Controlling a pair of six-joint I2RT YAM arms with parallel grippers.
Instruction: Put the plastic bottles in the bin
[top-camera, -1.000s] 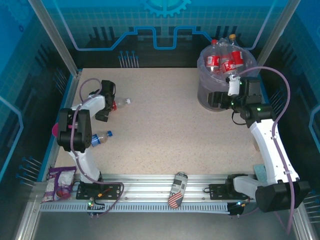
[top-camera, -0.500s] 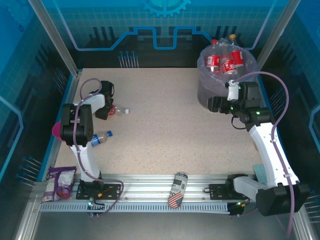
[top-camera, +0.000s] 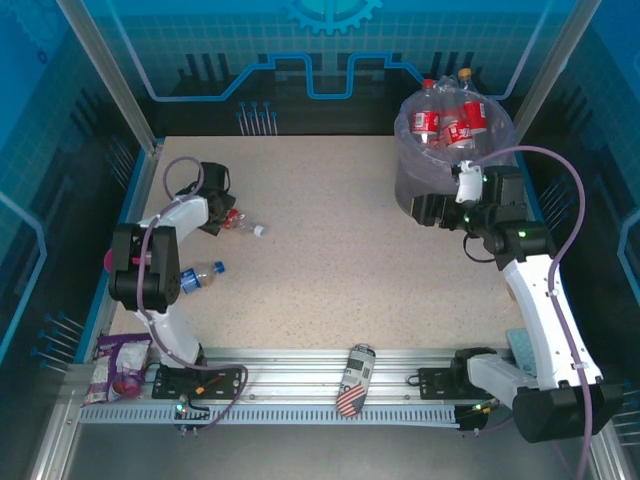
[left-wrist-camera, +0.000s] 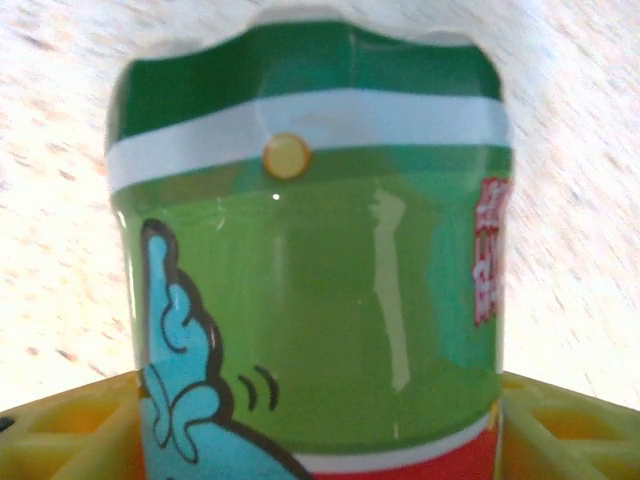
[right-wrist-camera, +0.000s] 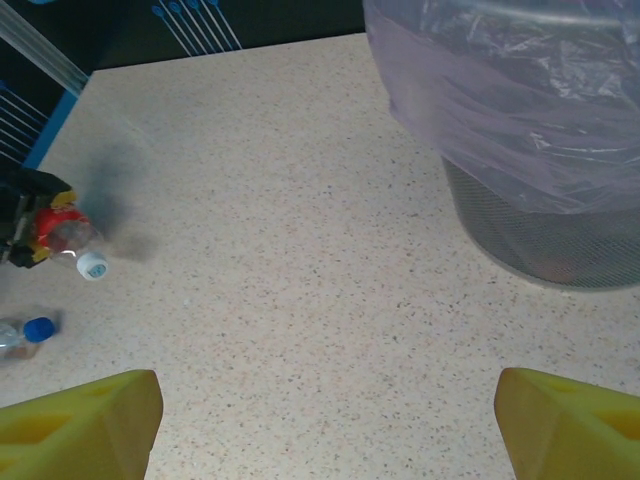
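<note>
A plastic bottle (top-camera: 240, 223) with a white cap lies at the table's far left, and my left gripper (top-camera: 218, 215) is shut on its body. Up close, its green, red-banded label (left-wrist-camera: 310, 260) fills the gap between the yellow fingers (left-wrist-camera: 70, 430) of my left gripper (left-wrist-camera: 320, 440). A second bottle (top-camera: 200, 275) with a blue cap lies nearer, beside the left arm. The bin (top-camera: 455, 165), grey with a lavender bag, stands at the back right holding several red-labelled bottles (top-camera: 445, 122). My right gripper (top-camera: 432, 208) hangs open beside the bin (right-wrist-camera: 540, 150), above bare table.
A stars-and-stripes can (top-camera: 355, 380) lies on the front rail. A pink cup (top-camera: 110, 262) sits at the left edge behind the left arm. A snack bag (top-camera: 120, 362) lies at the front left corner. Frame posts and blue walls enclose the table.
My left gripper has closed on the white-capped bottle, which has swung so its cap points nearer. The right gripper has drifted slightly nearer beside the bin.
</note>
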